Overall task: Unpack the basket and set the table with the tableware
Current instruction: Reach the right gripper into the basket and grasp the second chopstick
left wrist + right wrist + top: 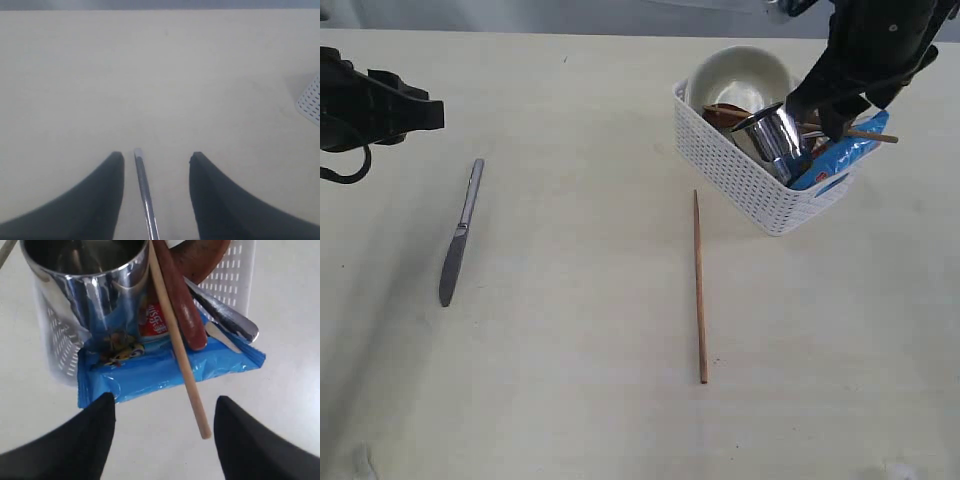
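right gripper (165,400): jaws apart, empty, above the chopstick (175,340) jutting from the basket (740,180). centre on its free end, clear of the steel cup (85,275) and crisp packet (165,367), then close squarely. left gripper (156,157): jaws apart, empty, above the knife (145,190) on the table (580,380).

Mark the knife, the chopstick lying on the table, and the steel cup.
knife (462,228): exterior view, where handle meets blade.
chopstick (699,287): exterior view, mid-shaft.
steel cup (775,142): exterior view, shiny side wall.
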You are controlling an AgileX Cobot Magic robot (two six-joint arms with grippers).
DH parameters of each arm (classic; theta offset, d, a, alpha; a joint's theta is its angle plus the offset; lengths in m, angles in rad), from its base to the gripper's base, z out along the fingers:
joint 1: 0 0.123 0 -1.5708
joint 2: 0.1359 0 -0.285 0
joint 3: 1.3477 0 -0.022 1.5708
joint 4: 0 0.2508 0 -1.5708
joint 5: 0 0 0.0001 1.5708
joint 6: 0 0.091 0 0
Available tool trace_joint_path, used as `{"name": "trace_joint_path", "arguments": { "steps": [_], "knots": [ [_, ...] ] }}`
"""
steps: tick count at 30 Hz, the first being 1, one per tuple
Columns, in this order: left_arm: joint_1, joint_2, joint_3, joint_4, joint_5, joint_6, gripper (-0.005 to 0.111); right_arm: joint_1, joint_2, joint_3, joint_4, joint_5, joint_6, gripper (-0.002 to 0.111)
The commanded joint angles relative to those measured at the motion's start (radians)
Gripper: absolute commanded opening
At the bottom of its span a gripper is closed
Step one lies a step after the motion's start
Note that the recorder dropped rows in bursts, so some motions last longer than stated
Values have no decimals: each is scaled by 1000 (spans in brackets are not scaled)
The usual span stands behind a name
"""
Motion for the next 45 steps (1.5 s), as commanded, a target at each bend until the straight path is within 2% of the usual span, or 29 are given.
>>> {"name": "trace_joint_path", "arguments": {
  "steps": [1, 16, 18, 22, 23, 45],
  "knots": [
    [5, -8, 6, 1, -4, -9, 41, -7, -4, -9, -2, 3, -42, 56],
    [5, -8, 6, 1, -4, -9, 41, -7, 57, -9, -68, 3, -77, 55],
    [5, -8, 6, 1, -4, -9, 41, -7, 62, -9, -68, 3, -79, 50],
    [5, -8, 6, 1, -4, -9, 41, -7, 68, -9, -108, 3, -79, 27],
    [5, -8, 6, 1, -4, -9, 41, -7, 70, -9, -108, 3, -79, 26],
    [5, -8, 6, 1, -4, -14, 41, -7, 79, -9, -94, 3, -120, 26]
  ]
}}
